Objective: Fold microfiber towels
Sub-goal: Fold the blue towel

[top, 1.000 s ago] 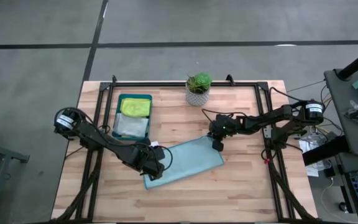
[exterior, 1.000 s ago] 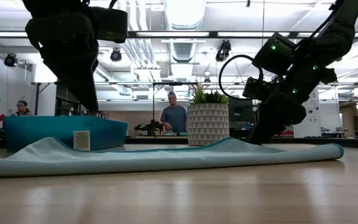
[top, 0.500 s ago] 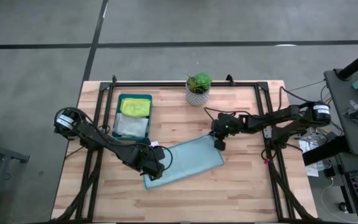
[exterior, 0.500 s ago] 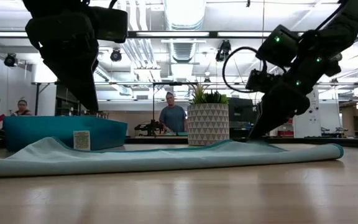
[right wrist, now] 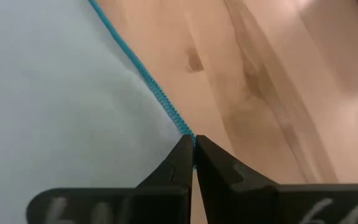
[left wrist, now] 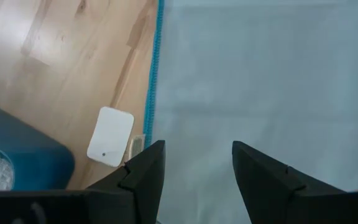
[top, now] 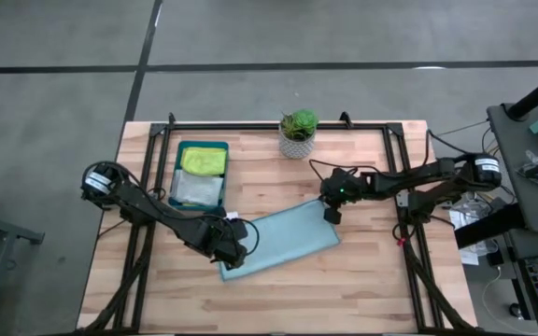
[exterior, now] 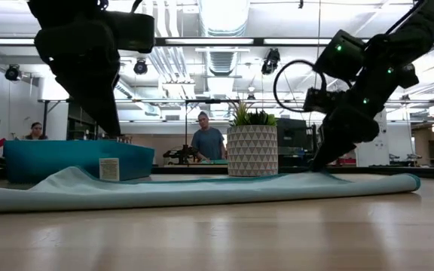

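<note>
1. Wood-slat table [top: 362, 271] inside a black frame, grey floor around it; in the low view an open workshop sits behind, with two people [exterior: 205, 143] well back from the table.
2. Your work piece is the light teal towel [top: 283, 241], lying flat mid-table at a slant between the two arms, with its white tag [left wrist: 110, 136] sticking out past the stitched edge on the left arm's side.
3. Right gripper [right wrist: 193, 155] is at the towel's far right corner, near the plant. Fingers pressed together, and the stitched corner runs right up to the tips. Looks like a pinch on the hem, probably to lift that corner for the fold.
4. Left gripper [left wrist: 194, 163] is down over the towel's near-left end. Fingers spread, bare cloth between them, nothing clamped. My read: it is placed to take that end, or to pin it while the right side pulls.
5. Dark teal tray [top: 177, 173] is beside the left arm, holding a lime green towel [top: 204, 161] and a pale grey towel [top: 199, 189]. It is close to the tag corner, so watch the left elbow.
6. Potted plant [top: 298, 132] stands at the back edge, just behind the right gripper. It is the nearest thing to hit if you swing that corner up and back.
</note>
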